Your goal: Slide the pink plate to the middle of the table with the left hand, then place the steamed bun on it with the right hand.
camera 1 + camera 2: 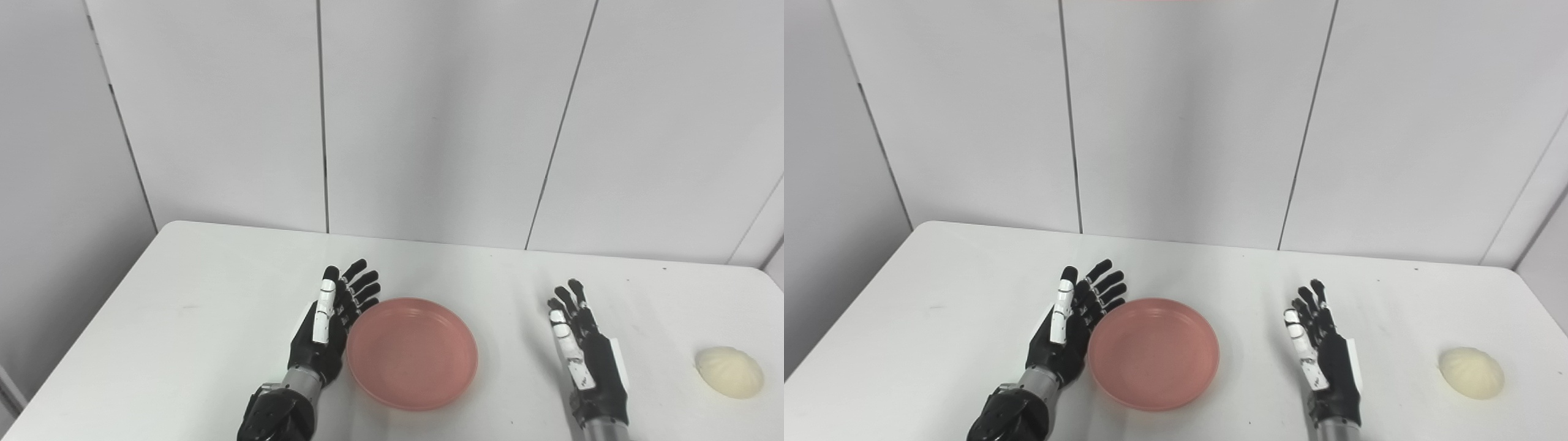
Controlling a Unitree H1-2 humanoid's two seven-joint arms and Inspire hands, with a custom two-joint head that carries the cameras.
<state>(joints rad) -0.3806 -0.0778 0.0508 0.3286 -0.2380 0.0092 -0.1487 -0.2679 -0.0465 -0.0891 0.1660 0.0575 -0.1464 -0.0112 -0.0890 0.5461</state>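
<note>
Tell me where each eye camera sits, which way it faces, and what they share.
Left eye view: on the head, looking down and forward at the table; both forearms show, left hand against the pink plate.
Right eye view: beside it, a little to the right; same aim, same arms.
Shared: plate, right hand open, steamed bun far right.

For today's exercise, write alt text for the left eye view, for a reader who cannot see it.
A robot's open left hand rests against the left rim of an empty pink plate near the middle of a white table. The open right hand waits to the plate's right, apart from it. A pale steamed bun lies further right, untouched.
</note>
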